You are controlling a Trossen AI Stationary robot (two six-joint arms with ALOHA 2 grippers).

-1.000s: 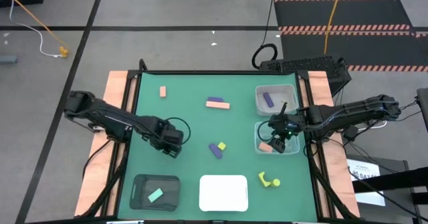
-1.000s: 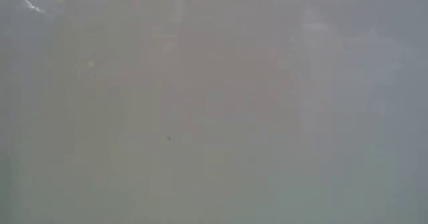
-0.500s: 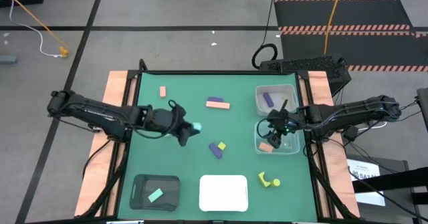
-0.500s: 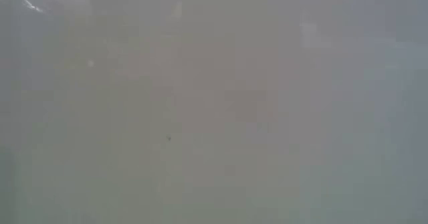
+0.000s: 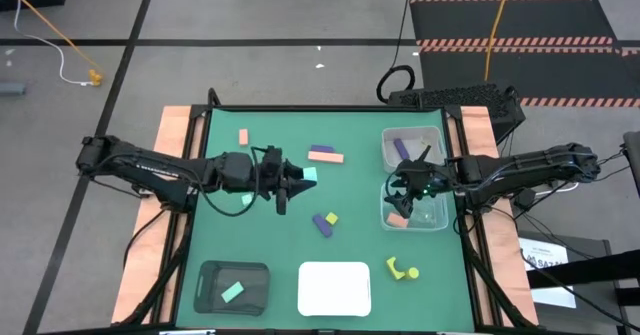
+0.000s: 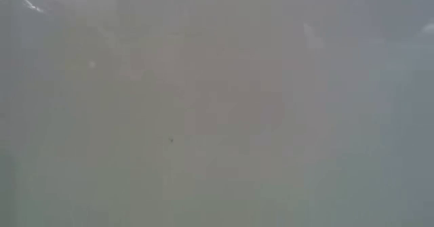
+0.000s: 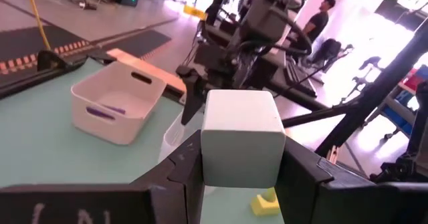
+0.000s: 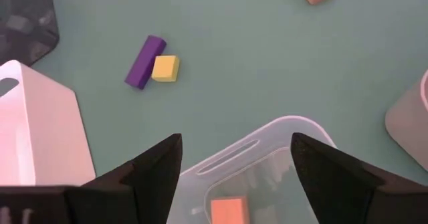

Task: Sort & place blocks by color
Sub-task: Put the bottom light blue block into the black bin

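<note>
My left gripper (image 5: 297, 180) is over the middle of the green table, shut on a mint green cube (image 5: 308, 174); the cube is in the middle of the left wrist view (image 7: 241, 134). My right gripper (image 5: 402, 189) hangs open over the clear tray (image 5: 432, 218). A salmon block (image 5: 398, 218) lies in this tray. On the table lie a purple bar (image 8: 143, 62) touching a yellow cube (image 8: 165, 68), a salmon bar with a purple one (image 5: 325, 154), a salmon block (image 5: 243, 136) and a yellow odd piece (image 5: 402, 269). My left gripper pinches the mint cube between its two fingers, one on each opposite side face (image 7: 210, 154). The fingers lie about level and point toward the table's right. The cube is lifted clear of the table and sits upright in the hold.
A white-grey tray (image 5: 432, 135) with a purple block (image 5: 401, 148) stands beyond the clear tray. A black tray (image 5: 205, 280) with a mint block (image 5: 233, 291) and a white tray (image 5: 335, 287) stand at the near edge. The low view shows only a pale blank surface.
My left gripper has risen from the table, tipped from pointing down to level, and swung toward the far right, carrying the mint cube clear of the table. My right gripper has shifted a little toward the far edge over the clear tray.
</note>
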